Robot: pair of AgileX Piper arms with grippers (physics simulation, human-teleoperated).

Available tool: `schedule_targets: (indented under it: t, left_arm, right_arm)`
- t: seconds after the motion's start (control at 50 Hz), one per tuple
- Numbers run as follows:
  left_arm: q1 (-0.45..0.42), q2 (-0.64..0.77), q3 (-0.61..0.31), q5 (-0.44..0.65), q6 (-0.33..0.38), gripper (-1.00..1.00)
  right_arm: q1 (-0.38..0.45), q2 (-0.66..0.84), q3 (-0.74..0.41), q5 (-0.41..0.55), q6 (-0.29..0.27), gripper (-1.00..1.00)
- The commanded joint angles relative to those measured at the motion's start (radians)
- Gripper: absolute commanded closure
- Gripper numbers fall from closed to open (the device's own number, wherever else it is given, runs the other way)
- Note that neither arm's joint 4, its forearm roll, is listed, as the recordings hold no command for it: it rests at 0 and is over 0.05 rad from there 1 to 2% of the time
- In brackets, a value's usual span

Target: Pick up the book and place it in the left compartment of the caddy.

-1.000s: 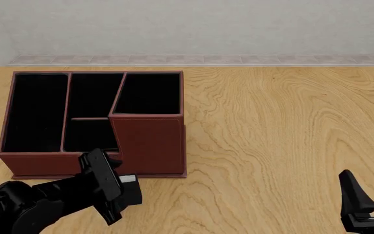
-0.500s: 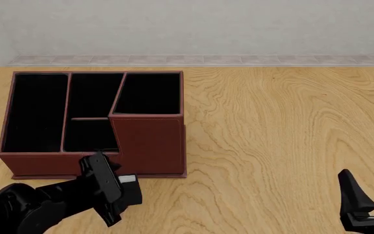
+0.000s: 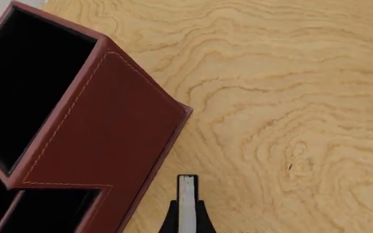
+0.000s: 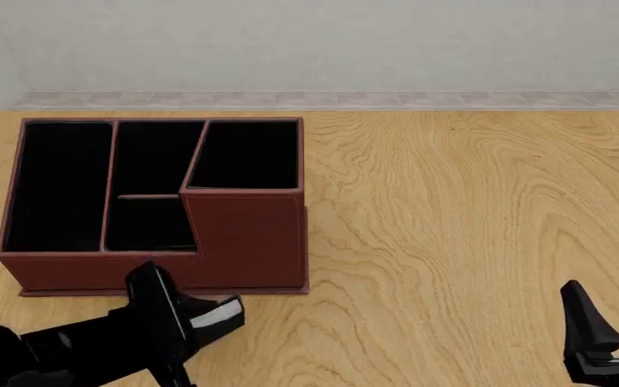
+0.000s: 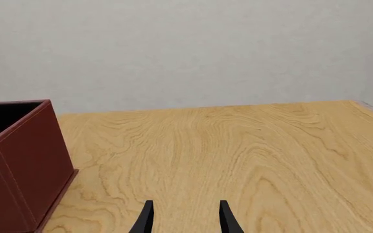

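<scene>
Mostly the book point(image 4: 215, 315) hides between the left jaws — white edge showing.

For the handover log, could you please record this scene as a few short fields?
left gripper: shut on the book, in front of the caddy's near wall
book: white page edge showing between the fingers, not yet in the caddy
caddy: on the table's left side, all bays look empty
left compartment: empty
right gripper: open, holding nothing, over bare table

Left pincer point(image 4: 197, 322) clamped, low near front edge; right pincer point(image 4: 614, 310) spread, idle.
</scene>
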Motion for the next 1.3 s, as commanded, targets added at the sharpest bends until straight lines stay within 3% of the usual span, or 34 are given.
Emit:
schedule_targets:
  t: [0.02, 0.26, 0.36, 0.58, 0.98, 1.3]
  left_arm:
    - [-0.111, -0.129, -0.029, 0.108, -0.063, 1.00]
    - [-0.228, -0.234, -0.073, 0.228, -0.132, 1.00]
    - [-0.264, -0.289, -0.131, 0.279, -0.195, 1.00]
    - [-0.326, -0.409, -0.267, 0.373, -0.262, 1.00]
    - [-0.327, -0.464, -0.451, 0.421, -0.320, 1.00]
    - [-0.210, -0.451, -0.588, 0.409, -0.293, 1.00]
  right_arm:
    - [-0.003, -0.011, 0.000, 0.008, 0.000, -1.00]
    - [-0.006, -0.021, 0.000, 0.016, 0.003, -1.00]
    - [-0.006, -0.022, 0.000, 0.017, 0.005, -1.00]
    - [-0.008, -0.026, 0.000, 0.019, 0.009, -1.00]
    - [-0.011, -0.037, 0.000, 0.027, 0.010, -1.00]
    - [-0.007, -0.037, 0.000, 0.029, 0.009, -1.00]
